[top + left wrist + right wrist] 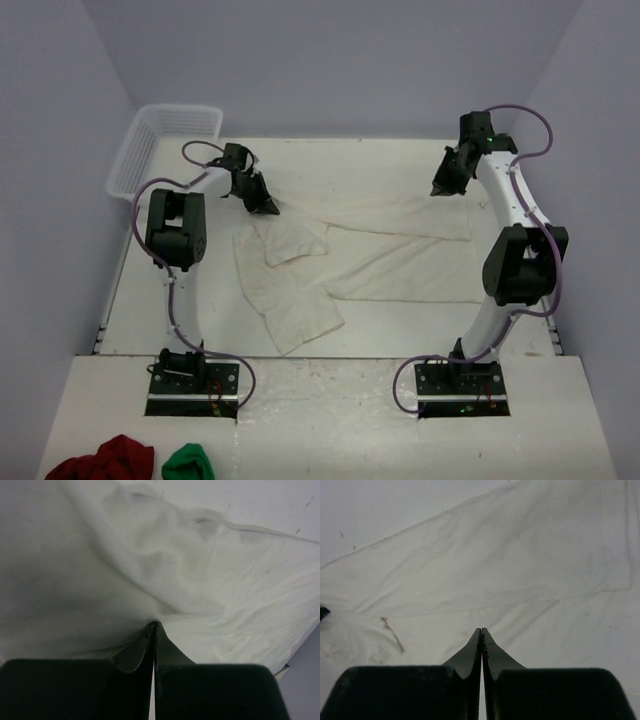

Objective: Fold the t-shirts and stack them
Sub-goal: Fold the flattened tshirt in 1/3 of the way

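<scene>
left arm [176, 232] jaws closed | right arm [524, 262] jaws closed

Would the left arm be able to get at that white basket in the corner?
Probably yes: the white basket sits close to the left gripper, nothing between, though it is shut on a t-shirt.

White table [400, 165], matte, faintly marked. Carries a white mesh basket [165, 150] at the far left corner. Nearer than the basket and to its right, spread across the middle: an off-white shirt [400, 255], creased, bunched and folded over at the basket-side end. Much nearer than the basket, on the front ledge [330, 420]: left base [195, 380], right base [462, 380], red cloth [105, 460], green cloth [190, 463].
</scene>
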You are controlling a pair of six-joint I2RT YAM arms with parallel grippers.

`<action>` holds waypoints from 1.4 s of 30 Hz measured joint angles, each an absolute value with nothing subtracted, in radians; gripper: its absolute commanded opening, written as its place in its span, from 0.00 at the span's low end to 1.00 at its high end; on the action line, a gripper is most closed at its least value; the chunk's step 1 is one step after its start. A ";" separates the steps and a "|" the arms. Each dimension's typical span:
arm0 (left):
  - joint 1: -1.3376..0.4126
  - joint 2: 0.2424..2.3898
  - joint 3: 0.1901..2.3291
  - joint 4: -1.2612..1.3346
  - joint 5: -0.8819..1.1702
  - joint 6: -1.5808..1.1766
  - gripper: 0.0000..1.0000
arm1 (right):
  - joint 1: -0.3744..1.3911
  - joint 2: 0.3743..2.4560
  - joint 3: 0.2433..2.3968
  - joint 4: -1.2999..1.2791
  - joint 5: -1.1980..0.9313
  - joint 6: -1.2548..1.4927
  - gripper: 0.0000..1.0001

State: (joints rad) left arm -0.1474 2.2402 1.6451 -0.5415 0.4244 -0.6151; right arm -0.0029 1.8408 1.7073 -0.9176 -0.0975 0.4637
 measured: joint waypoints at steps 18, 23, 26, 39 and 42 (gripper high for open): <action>-0.042 2.214 1.634 -0.587 0.357 -0.573 0.00 | 0.031 1.971 1.699 -0.974 -0.108 0.432 0.00; -0.022 2.198 1.634 -0.595 0.320 -0.533 0.17 | 0.032 1.931 1.578 -0.947 -0.108 0.433 0.14; -0.025 2.177 1.634 -0.607 0.269 -0.508 0.37 | 0.032 1.888 1.496 -0.937 -0.108 0.432 0.20; -0.218 1.882 1.632 -0.735 0.023 -0.477 0.55 | 0.039 1.584 1.259 -0.887 -0.123 0.430 0.89; -0.333 1.700 1.479 -0.745 -0.041 -0.509 0.45 | 0.039 1.514 1.220 -0.905 -0.120 0.434 0.88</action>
